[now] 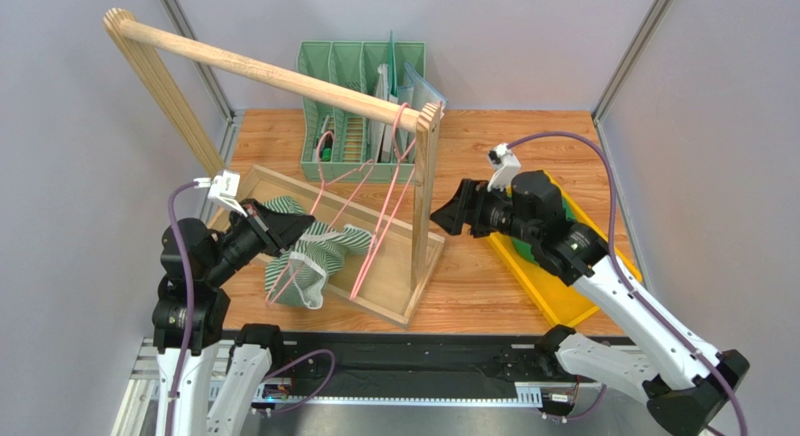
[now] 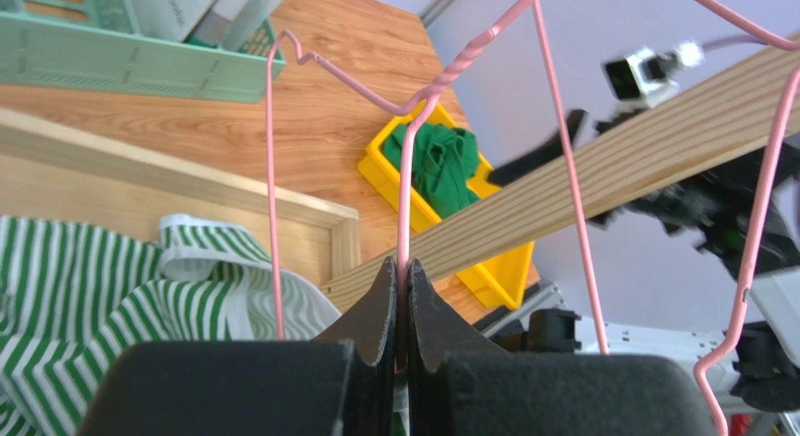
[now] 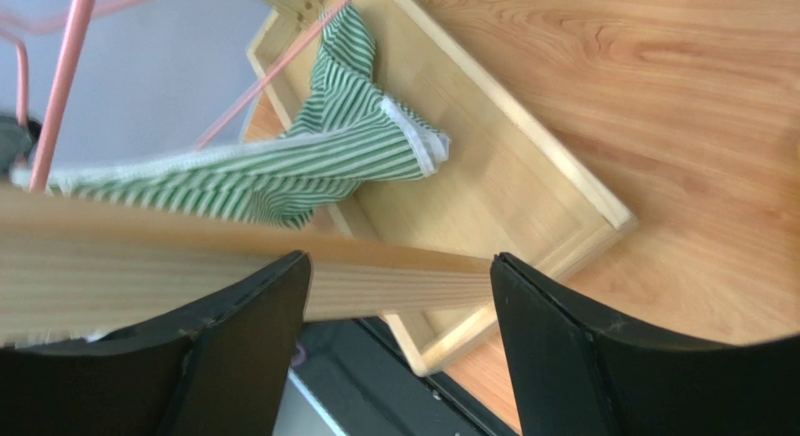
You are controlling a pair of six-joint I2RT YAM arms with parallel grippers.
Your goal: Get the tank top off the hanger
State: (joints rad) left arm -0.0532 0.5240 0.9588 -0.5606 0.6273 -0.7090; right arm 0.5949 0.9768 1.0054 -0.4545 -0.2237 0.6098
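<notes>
Green-and-white striped, the tank top (image 1: pixel 315 253) hangs bunched from a hanger above the shallow wooden base (image 1: pixel 394 300) of the rack, at its left end, just in front of my left claw (image 1: pixel 268 225). Pink wire runs over and through the cloth.

My left claw is closed tight on that hanger. In the left wrist view the two fingers (image 2: pixel 376 305) pinch the thin pink wire just below its twisted neck, with no gap between them. The hanger's hook goes up toward the wooden rail (image 1: pixel 272 77), and more pink wire hangs alongside it.

My right claw (image 1: pixel 449 216) holds nothing and its jaws stand wide. It sits just to the right of the rack's upright post (image 1: pixel 425 192), pointing at it. In the right wrist view the post crosses in the gap between the dark fingers (image 3: pixel 253 333), and I cannot tell whether either finger touches the wood.

On the desk (image 1: pixel 488 277) to the right, under my right arm, lies a yellow tray (image 1: pixel 554 300) with a dark green cloth (image 2: pixel 441 164) in it. A pale green file organizer (image 1: pixel 347 61) stands at the back, behind the rail.
</notes>
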